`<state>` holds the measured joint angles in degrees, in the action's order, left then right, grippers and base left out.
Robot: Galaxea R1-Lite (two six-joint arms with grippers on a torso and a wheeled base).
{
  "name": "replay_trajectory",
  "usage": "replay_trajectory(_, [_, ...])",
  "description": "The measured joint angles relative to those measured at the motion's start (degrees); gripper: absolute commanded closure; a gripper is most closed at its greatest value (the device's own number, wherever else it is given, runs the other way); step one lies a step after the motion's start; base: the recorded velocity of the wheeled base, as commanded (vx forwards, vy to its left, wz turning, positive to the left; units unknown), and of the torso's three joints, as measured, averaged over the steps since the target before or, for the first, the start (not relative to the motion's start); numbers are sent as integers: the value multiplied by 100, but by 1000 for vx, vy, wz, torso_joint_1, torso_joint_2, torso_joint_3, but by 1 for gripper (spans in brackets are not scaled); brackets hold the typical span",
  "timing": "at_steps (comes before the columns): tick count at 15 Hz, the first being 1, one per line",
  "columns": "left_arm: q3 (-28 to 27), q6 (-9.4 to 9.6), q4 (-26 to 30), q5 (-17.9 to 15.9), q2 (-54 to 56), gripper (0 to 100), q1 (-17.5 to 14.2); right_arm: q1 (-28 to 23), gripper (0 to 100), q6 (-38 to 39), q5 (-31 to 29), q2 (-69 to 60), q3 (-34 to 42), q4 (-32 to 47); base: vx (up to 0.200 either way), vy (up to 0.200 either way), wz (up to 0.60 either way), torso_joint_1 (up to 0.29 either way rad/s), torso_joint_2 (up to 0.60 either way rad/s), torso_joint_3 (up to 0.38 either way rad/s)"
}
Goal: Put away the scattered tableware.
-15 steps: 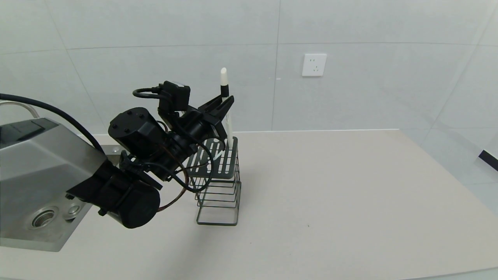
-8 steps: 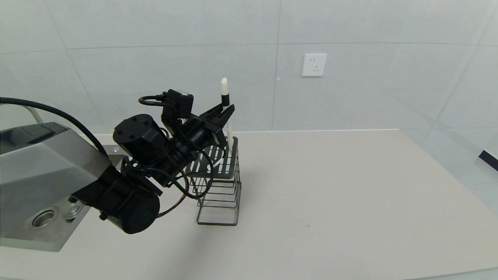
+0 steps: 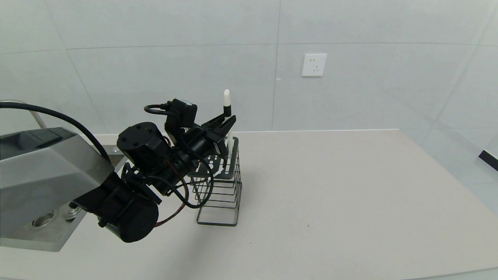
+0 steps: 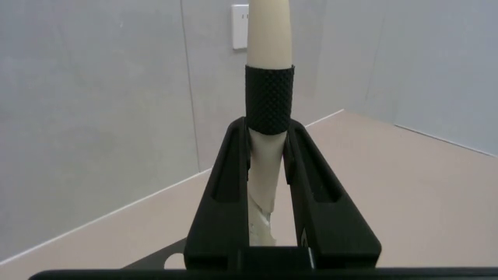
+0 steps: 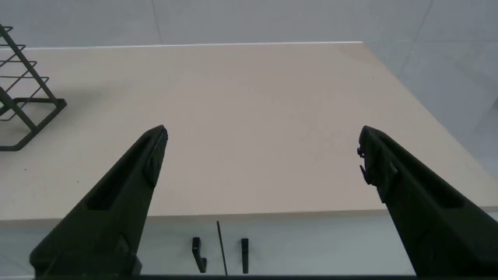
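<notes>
**Left arm lowering a utensil into the wire rack**

Nearest, in the right wrist view, the right gripper [image 5: 262, 134] hangs over the front edge of the counter [image 3: 330, 186] with its jaws wide apart and nothing between them. In the head view, the steel sink [image 3: 42, 238] occupies the lower left of the frame. Past it, left of centre, the left gripper [image 3: 227, 118] points up and away, jaws clamped on the shaft of a long utensil [image 3: 226, 95]. The left wrist view shows the grip plainly: the cream shaft stands upright between the two black jaws, with a black textured band just above their tips. Directly below the jaws stands the dark wire rack [image 3: 220, 194], upright on the counter at the centre of the frame, with a slotted top plate. The utensil's lower part meets the far right corner of that plate; how deep it sits inside cannot be told. Farthest, in the upper right of centre, a wall socket [image 3: 314, 65] is set in the tiled wall.

Change: over the last second the utensil's white tip has dropped steadily in the head view, and the left gripper has come down with it, closing on the rack's top. The rack itself has not shifted.

Meaning: the insertion is judged to be under way and nearly complete. The step left appears to be opening the jaws once the utensil is seated. No other tableware lies on the visible counter.
</notes>
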<state>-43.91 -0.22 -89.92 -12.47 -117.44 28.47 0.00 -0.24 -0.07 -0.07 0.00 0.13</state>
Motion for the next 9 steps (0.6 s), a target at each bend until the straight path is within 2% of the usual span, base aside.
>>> replay_trajectory(9, [6, -27, 0, 16, -177, 100, -49, 0, 0, 0, -2, 0, 0, -2, 0, 0, 0, 0, 0, 0])
